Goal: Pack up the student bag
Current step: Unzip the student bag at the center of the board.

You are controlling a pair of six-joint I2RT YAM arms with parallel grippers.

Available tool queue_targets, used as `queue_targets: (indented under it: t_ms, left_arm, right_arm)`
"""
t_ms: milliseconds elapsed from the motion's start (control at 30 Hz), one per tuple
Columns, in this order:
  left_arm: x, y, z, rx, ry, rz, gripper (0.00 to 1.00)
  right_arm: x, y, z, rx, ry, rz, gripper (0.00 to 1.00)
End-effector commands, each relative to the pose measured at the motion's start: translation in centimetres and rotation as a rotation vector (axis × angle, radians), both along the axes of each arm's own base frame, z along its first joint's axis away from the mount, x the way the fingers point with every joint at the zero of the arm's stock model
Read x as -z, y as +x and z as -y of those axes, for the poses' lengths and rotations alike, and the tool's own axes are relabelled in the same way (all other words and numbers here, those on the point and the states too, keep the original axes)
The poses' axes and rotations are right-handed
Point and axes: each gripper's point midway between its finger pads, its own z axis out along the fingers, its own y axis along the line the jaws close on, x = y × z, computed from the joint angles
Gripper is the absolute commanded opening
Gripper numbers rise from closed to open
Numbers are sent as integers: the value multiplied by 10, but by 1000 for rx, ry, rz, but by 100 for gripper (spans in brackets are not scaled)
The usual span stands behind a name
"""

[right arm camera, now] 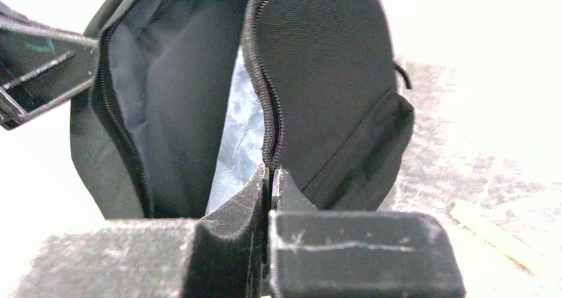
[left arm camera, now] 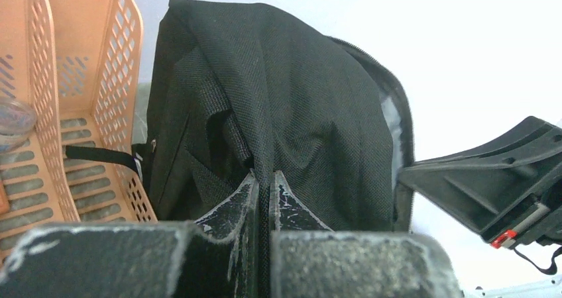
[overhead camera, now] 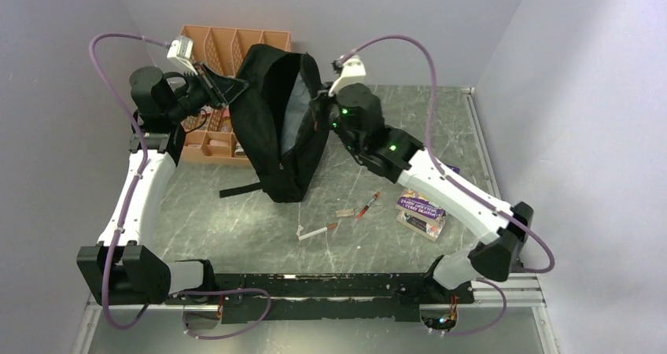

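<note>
And here we are with the student bag [overhead camera: 277, 134] standing upright on the table [overhead camera: 236, 228], its main zip open and the mouth gaping. On the bag's left side the left gripper [left arm camera: 265, 182] is pinched tight on a fold of the black fabric. On the bag's right side the right gripper [right arm camera: 270, 175] is closed on the zipped edge of the front flap, so the two of them hold the opening apart. That, we'd say, is the opening step about done.

Packing proper? Not begun, as far as we can see. In front of the bag, off to its right, lie a red pen [overhead camera: 368, 204], a white pen [overhead camera: 318, 230] and a purple book [overhead camera: 421, 213]. All are well apart from the bag, and none is in a grip. We judge they're what's left to go in, and with both grippers busy on the bag, one of them would need to let go first.

Now the blind spots. We see grey lining inside the bag but not its bottom, so whether anything sits in there we cannot tell. A small pale piece [overhead camera: 344, 212] in front of the bag, between the two pens, is too small to name. Behind the bag, the orange tray [overhead camera: 236, 43] is half hidden by it, and its contents are hard to make out
</note>
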Motion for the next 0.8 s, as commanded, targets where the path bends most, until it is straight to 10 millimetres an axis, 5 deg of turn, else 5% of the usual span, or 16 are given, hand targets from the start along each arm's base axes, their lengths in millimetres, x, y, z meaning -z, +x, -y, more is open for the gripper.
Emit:
queue_targets:
  t_ms: [0,133,300,767]
  left_arm:
    - [-81,-3,-7,-64,-42,217,5]
    - [-76,5,-25,-194,-33,172,5]
    - [-33,5,-51,-332,1,66,5]
    - [38,-12,-84,-492,188,-93,5]
  right_arm:
    - [-44,8,38,71,135,84,0]
    - [-34,16,60,102,132,65,0]
    - [5,15,77,118,129,-15,0]
    - [140,-46,79,34,220,-360,0]
